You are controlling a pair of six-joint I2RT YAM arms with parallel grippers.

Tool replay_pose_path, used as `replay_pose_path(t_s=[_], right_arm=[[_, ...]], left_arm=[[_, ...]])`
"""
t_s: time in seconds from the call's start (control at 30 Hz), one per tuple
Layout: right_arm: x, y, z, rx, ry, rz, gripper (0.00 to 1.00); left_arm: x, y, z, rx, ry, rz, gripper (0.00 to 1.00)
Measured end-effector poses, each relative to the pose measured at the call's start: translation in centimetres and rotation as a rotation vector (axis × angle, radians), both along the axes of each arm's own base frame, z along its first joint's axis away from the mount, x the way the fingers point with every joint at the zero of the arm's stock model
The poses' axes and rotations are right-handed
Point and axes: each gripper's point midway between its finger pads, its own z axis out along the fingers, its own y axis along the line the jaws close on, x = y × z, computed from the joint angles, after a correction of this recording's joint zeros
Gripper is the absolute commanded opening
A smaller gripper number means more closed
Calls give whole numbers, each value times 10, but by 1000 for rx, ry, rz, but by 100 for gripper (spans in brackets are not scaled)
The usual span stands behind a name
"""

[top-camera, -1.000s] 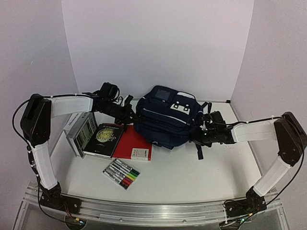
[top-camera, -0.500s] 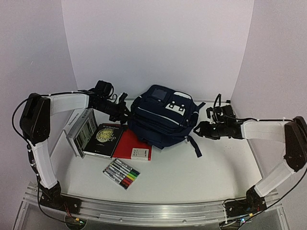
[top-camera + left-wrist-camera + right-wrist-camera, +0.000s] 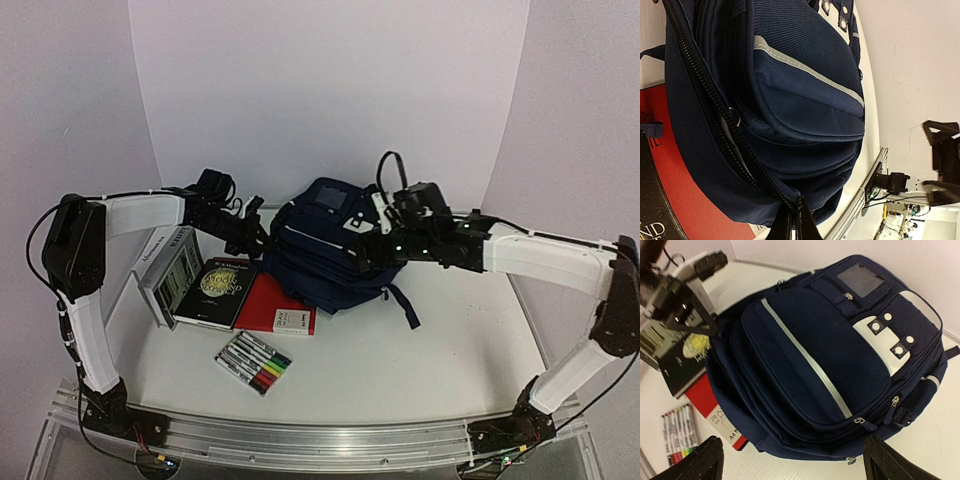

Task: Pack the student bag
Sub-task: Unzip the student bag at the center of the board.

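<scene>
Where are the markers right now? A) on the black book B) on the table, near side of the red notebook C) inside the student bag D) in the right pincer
B: the marker set lies on the table in front of the red notebook, outside the student bag.

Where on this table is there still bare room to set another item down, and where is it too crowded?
Widest bare patch: the table, front right, between the marker pack, the student bag and the right arm's base. A narrow strip runs between the marker pack and the rail. Crowded: back left, where the black book and red notebook sit beside the bag.
</scene>
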Motion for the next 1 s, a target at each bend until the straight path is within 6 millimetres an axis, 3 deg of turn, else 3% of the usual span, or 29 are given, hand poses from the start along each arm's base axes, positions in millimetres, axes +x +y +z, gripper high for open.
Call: replay_pose_path(t_s=[0.17, 0.3, 0.4, 0.5, 0.53, 0.63, 0.7, 0.77, 1.0], right_arm=[[-5, 29, -66, -248, 23, 69, 98], [-8, 40, -97, -386, 13, 95, 97], [4, 38, -102, -449, -28, 49, 87], [15, 34, -102, -496, -67, 9, 70], [17, 33, -102, -510, -81, 2, 61], [19, 33, -100, -539, -108, 1, 23], [20, 34, -99, -542, -121, 5, 5], [20, 36, -98, -533, -124, 4, 0], [13, 36, -98, -455, -91, -1, 0]], left_arm=[[0, 0, 0, 1, 2, 0, 0], [0, 0, -1, 2, 2, 0, 0], [0, 1, -1, 5, 1, 2, 0], [1, 1, -2, 13, -5, 6, 0], [1, 1, -2, 14, -6, 6, 0], [0, 0, -2, 17, -9, 5, 0], [0, -1, -2, 17, -10, 3, 2], [1, -2, -1, 15, -13, 5, 3], [3, -4, 2, -4, -14, 13, 1]])
